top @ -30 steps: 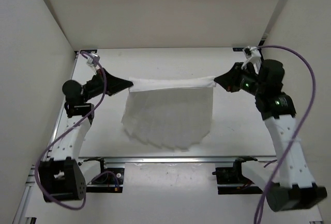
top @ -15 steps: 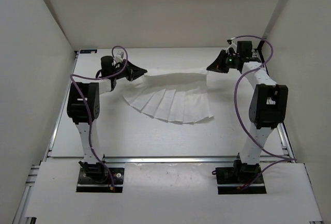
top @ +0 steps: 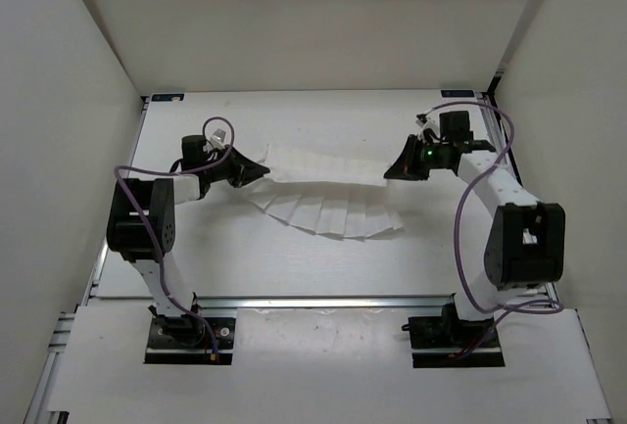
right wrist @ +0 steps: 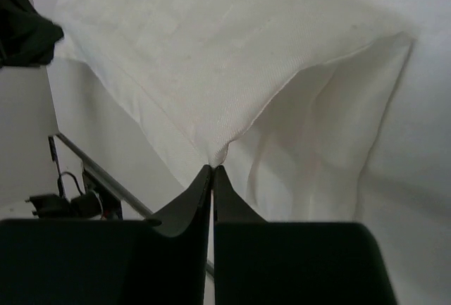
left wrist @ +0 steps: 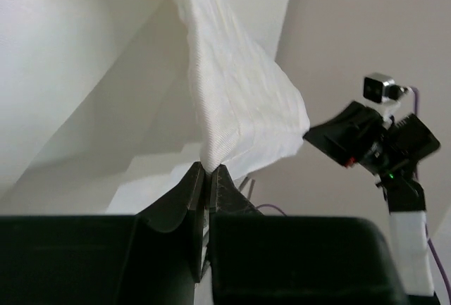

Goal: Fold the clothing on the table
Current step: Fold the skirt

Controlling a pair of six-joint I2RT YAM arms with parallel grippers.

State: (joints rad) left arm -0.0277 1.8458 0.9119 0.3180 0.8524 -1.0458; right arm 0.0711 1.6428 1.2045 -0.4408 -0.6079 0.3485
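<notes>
Left end effector (top: 259,171) nearly closed, pinching left corner of clothing (top: 328,207) | clothing mid-tabletop (top: 245,259): thin, light, limp, pleated; likely best gripped at corners | right end effector (top: 390,173) fully closed on right corner | versus half-second earlier: held edge carried toward near edge, spread shorter

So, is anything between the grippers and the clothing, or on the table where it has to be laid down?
Nothing visible. The left gripper and right gripper each pinch one end of the clothing, which sags between them toward the table. No other object shows around it.
</notes>
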